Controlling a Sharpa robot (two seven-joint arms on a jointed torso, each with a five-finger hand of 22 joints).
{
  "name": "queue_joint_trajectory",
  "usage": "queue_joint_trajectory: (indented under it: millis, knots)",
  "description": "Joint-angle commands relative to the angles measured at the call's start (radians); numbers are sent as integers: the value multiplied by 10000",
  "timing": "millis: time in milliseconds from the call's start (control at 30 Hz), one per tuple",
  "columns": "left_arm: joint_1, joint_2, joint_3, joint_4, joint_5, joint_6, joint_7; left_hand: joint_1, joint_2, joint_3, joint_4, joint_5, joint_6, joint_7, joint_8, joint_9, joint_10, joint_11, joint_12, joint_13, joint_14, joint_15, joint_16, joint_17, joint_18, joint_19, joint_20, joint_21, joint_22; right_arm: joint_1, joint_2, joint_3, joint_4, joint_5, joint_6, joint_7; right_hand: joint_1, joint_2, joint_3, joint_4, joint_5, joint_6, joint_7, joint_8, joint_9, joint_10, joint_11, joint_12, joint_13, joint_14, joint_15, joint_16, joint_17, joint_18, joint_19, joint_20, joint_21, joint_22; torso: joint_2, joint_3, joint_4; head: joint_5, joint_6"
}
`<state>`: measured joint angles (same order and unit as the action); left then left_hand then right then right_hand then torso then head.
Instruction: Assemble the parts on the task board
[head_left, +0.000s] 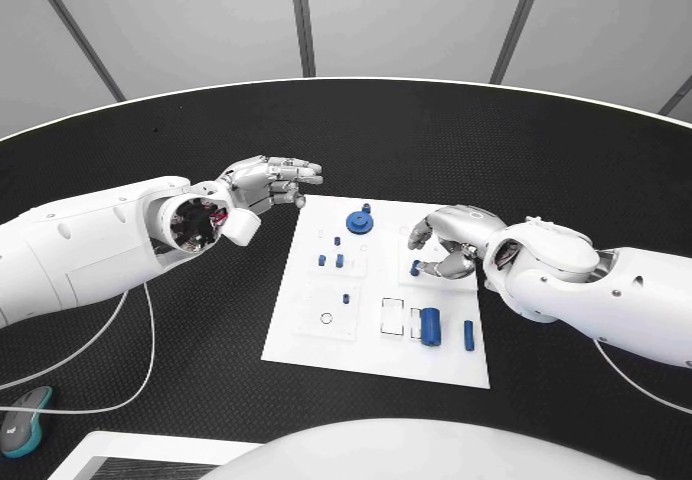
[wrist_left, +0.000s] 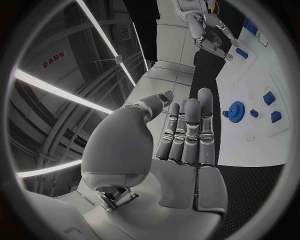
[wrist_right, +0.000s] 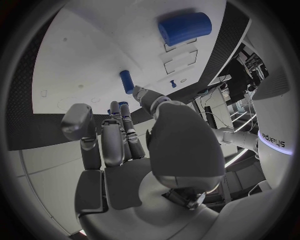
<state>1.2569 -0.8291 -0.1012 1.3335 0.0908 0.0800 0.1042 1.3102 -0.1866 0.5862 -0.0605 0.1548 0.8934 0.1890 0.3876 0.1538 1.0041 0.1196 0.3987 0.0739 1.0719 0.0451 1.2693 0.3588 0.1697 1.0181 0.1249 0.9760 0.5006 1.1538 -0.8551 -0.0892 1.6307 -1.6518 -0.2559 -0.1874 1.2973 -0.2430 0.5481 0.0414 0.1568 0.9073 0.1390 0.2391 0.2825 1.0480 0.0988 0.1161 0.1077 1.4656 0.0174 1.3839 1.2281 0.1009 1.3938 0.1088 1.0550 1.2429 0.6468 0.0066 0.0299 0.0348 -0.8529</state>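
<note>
Well, the white task board (head_left: 378, 355) lies flat in the middle of the black table (head_left: 476, 140), and small blue parts sit on it. A round blue gear (head_left: 359, 222) stands near the far edge of the board. Two little blue pegs (head_left: 330, 260) stand close together just nearer than the gear. A big blue cylinder (head_left: 430, 326) lies near the front edge, and a thin blue pin (head_left: 469, 335) lies just beside it, toward the right arm.

The left hand (head_left: 270, 183) hangs over the black table, just off the far left corner of the board. Its fingers (wrist_left: 187, 131) are stretched out side by side and it holds nothing.

The right hand (head_left: 449, 238) is down over the right side of the board. Its fingers (wrist_right: 115, 142) curl in, and a small blue peg (head_left: 415, 268) sits right at the fingertips. The hand is still partly open and has not closed on that peg yet.
</note>
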Motion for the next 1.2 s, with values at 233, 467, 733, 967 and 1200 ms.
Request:
queue_joint_trajectory:
  millis: [233, 467, 733, 967, 1200]
  knots:
    - [0, -10, 0, 7, 0, -2, -5, 71, 57, -54, 22, 15, -19, 23, -40, -9, -15, 27, -32, -12, -74, -12, 5, -17, 158, 10, 60, -42, -11, -66, 142, -8, -177, 1, 247, 16, 146, 36, -39, 23, -26, 2, 21, -46, -8, 151, -25, 106, -27, 392, -69, -9, 31, 63, 23, -7, -32, 16, -11, -3, -16, 35, -39]
    - [0, -9, 0, 9, 0, 10, -19, 86, 69, -78, 30, 16, -14, 21, -40, -13, -12, 26, -31, -9, -81, -12, 14, -22, 159, 19, 62, -57, -23, -111, 218, -13, -229, 1, 349, 15, 210, 111, 139, 62, -10, 197, 64, 11, 22, 500, -94, 268, -47, 414, -127, 44, 77, 50, 83, -53, 40, 72, -3, 3, -9, 33, -40]
    - [0, -11, 0, 11, 0, 11, -33, 86, 69, -78, 30, 16, -14, 21, -40, -13, -12, 26, -31, -9, -81, -12, 14, -22, 159, 19, 62, -57, -23, -168, 283, -14, -258, 1, 506, 15, 276, 195, 436, 68, -9, 589, 41, 164, 106, 1147, -201, 459, -11, 437, -215, 106, 120, 24, 163, -133, 161, 170, 1, 1, -14, 35, -52]
    - [0, -17, 0, 13, 0, 12, -37, 86, 69, -78, 30, 16, -14, 21, -40, -13, -12, 26, -31, -9, -81, -12, 14, -22, 159, 19, 62, -57, -23, -205, 334, -15, -339, 1, 633, -27, 331, 254, 558, 22, -2, 846, 22, 269, 171, 1483, -266, 504, 29, 449, -269, 147, 159, 10, 199, -184, 227, 227, -7, -3, -10, 33, -76]
    - [0, -22, 0, 14, 0, 9, -41, 86, 69, -78, 30, 16, -14, 21, -40, -13, -12, 26, -31, -9, -81, -12, 14, -22, 159, 19, 62, -57, -23, -213, 341, -15, -361, 1, 637, -48, 386, 304, 617, -20, 8, 930, 14, 299, 194, 1560, -285, 490, 40, 452, -287, 158, 163, 4, 214, -204, 250, 249, -6, 1, -20, 40, -83]
